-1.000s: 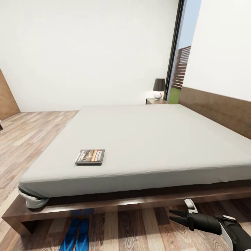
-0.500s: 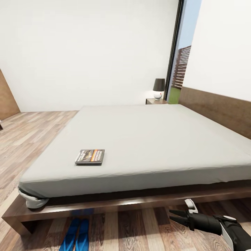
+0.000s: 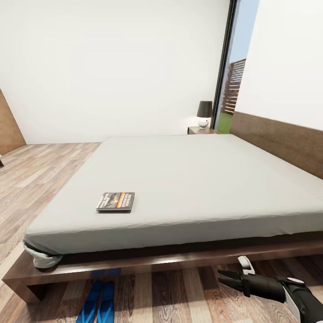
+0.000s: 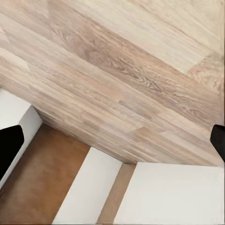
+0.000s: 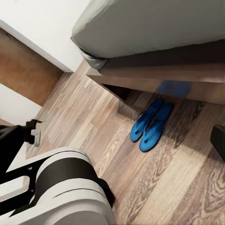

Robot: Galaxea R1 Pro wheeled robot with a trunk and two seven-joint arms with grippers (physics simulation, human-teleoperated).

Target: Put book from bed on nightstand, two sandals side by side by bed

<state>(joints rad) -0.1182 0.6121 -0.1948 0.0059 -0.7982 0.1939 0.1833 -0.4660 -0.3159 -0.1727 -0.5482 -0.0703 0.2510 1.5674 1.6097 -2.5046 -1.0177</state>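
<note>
Since the book [image 3: 115, 201] lies flat near the bed's [image 3: 188, 179] foot corner, sandals [image 3: 100, 303] already paired beside the frame, bring your released right hand [image 3: 229, 278] up and pinch its thin edge; left hand: cannot tell

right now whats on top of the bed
Only the book lies on the bed, flat near the foot-end corner. The mattress up to its far edge, toward the nightstand, is in view.

A small thin paperback book [image 3: 115, 202] lies flat on the near left part of the large low grey-mattressed bed [image 3: 197, 179]. Two blue flip-flop sandals [image 3: 99, 303] lie side by side, touching, on the wood-plank floor [image 3: 40, 179] just before the bed's near left corner. A small dark wood nightstand [image 3: 199, 130] stands behind the bed's far side, a lamp [image 3: 204, 114] on it.
</note>
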